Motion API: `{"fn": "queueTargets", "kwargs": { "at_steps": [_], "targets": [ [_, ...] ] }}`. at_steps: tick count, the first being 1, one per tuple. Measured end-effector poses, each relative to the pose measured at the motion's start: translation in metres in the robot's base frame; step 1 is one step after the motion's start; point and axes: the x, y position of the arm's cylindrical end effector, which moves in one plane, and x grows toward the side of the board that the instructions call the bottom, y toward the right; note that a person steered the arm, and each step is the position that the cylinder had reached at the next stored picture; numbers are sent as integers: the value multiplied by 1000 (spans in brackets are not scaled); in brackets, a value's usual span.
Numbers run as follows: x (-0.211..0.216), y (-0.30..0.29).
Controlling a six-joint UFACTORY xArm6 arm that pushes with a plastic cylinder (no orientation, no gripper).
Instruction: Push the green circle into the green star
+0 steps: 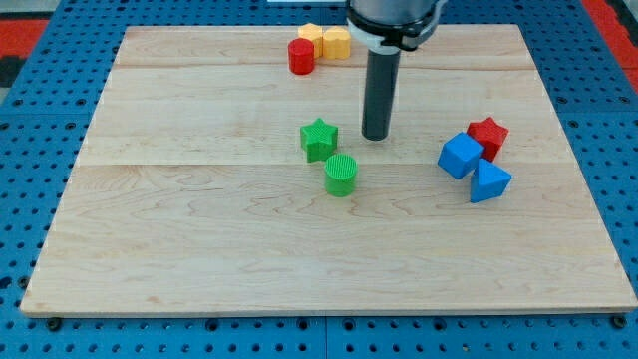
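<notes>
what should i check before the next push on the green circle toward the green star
1. My tip in view: ok, right of the green star.
2. Tip behind the green circle for the push: not ok, it sits up-right of it.
3. Circle touching star: cannot tell, at most a sliver of gap.
4. Circle-to-star path clear: ok.
5. Blue cube, red star and blue triangle out of the way: ok, far right.

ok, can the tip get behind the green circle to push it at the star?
Probably yes. My tip sits right of the green star, above-right of the green circle. Bare board lies right of and below the circle, so I can likely swing round; the two nearly touch already.
</notes>
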Motion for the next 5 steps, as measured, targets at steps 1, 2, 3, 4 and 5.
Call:
{"fn": "queueTargets", "kwargs": {
  "at_steps": [1,2,3,4,5],
  "targets": [
    [-25,12],
    [-4,16],
    [43,31],
    [90,-12],
    [137,-29]
  ]
}}
